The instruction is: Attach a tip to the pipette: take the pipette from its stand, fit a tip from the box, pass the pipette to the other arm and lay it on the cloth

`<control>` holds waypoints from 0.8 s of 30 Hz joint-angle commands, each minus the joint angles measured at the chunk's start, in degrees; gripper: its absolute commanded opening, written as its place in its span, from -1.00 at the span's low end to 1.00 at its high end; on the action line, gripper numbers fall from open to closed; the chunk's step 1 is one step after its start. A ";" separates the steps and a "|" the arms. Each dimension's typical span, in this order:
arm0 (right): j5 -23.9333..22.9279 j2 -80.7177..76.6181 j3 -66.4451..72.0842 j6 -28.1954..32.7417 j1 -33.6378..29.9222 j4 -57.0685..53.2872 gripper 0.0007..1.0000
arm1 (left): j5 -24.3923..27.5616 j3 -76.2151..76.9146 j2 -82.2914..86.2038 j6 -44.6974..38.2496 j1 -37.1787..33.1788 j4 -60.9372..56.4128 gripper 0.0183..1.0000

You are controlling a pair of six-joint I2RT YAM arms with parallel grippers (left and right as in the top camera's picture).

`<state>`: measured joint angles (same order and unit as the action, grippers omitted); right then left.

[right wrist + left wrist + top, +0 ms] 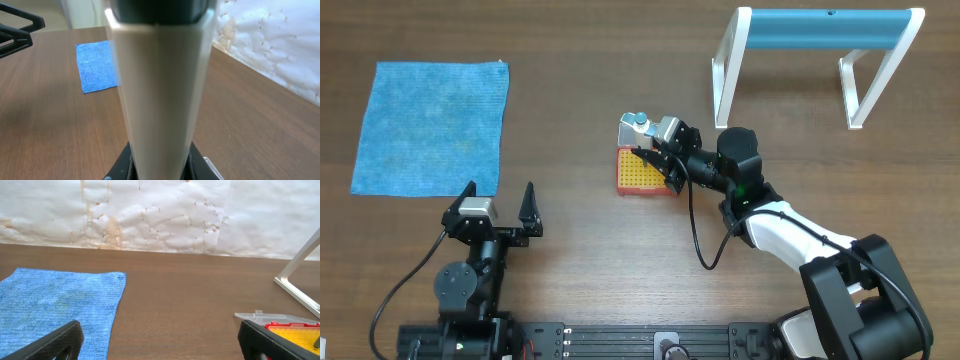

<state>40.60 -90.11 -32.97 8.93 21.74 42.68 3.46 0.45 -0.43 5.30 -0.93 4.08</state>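
The pale grey pipette (642,128), with a blue button on its end, is held over the orange tip box (642,178) at the table's middle. My right gripper (658,156) is shut on it. In the right wrist view the pipette's body (159,90) stands close up, and its lower end is hidden. The blue cloth (430,128) lies flat at the far left. My left gripper (501,208) stands open near the front edge, just below the cloth, holding nothing. The left wrist view has the cloth (55,305) and the tip box (295,330) with its clear lid.
The white pipette stand (820,45) with a blue top bar stands at the back right, and one of its legs (300,275) crosses the left wrist view. A papered wall (160,215) closes the table's far side. A black cable (698,235) hangs from the right arm.
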 commanded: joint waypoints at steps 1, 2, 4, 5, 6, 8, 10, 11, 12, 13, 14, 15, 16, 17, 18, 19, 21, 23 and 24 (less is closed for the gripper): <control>-0.98 0.76 -0.04 0.59 0.72 -1.51 -0.85 | 0.20 -0.13 0.22 0.46 0.24 0.28 1.00; -1.01 1.01 -0.07 0.59 0.87 -1.53 -0.85 | 0.20 -0.13 0.22 0.44 0.24 0.28 0.99; -1.01 1.60 -0.07 0.57 0.85 -1.51 -0.85 | 0.20 -0.13 0.22 0.46 0.24 0.28 0.99; -1.01 1.99 -0.07 0.57 0.87 -1.51 -0.85 | 0.20 -0.13 0.22 0.46 0.24 0.28 1.00; -1.01 2.19 -0.07 0.59 0.87 -1.51 -0.85 | 0.20 -0.13 0.22 0.44 0.24 0.28 1.00; -1.01 2.71 -0.46 0.57 0.85 -1.53 -0.85 | 0.20 -0.13 0.22 0.46 0.24 0.28 0.99; -1.01 3.15 -0.94 0.57 0.85 -1.53 -0.85 | 0.20 -0.13 0.22 0.46 0.24 0.28 1.00; -0.98 3.34 -1.11 0.57 0.85 -1.55 -0.85 | 0.20 -0.13 0.22 0.46 0.24 0.28 1.00; -1.01 3.41 -1.20 0.55 0.85 -1.57 -0.85 | 0.20 -0.13 0.22 0.46 0.24 0.28 0.99; -0.98 3.43 -1.51 -0.28 0.85 -1.75 -0.85 | 0.20 -0.13 0.22 0.46 0.24 0.28 1.00; -0.98 3.43 -1.79 -0.28 0.87 -1.77 -0.84 | 0.20 -0.13 0.22 0.46 0.24 0.28 0.99; -0.96 3.45 -2.10 -0.33 0.87 -1.79 -0.85 | 0.20 -0.13 0.22 0.46 0.24 0.28 0.99; -0.98 3.45 -2.47 -1.01 0.87 -1.95 -0.85 | 0.20 -0.13 0.22 0.44 0.24 0.28 1.00; -0.98 3.74 -2.95 -1.38 0.87 -1.97 -0.85 | 0.20 -0.13 0.22 0.46 0.24 0.28 1.00; -0.98 4.17 -3.17 -1.38 0.87 -1.97 -0.85 | 0.20 -0.13 0.22 0.46 0.24 0.28 1.00; -0.98 4.63 -3.34 -1.36 0.85 -2.12 -0.85 | 0.20 -0.13 0.22 0.46 0.24 0.28 1.00; -1.01 6.03 -3.76 -1.33 0.85 -4.15 -0.84 | 0.20 -0.13 0.22 0.46 0.24 0.28 1.00; -1.01 7.30 -3.82 -1.33 0.87 -5.01 -0.85 | 0.20 -0.13 0.22 0.46 0.24 0.28 0.99; -0.98 8.50 -4.37 -1.33 0.87 -6.80 -0.85 | 0.20 -0.13 0.22 0.46 0.24 0.28 0.99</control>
<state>39.86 -84.03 -35.46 8.54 22.26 36.51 3.46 0.45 -0.43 5.30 -0.93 4.10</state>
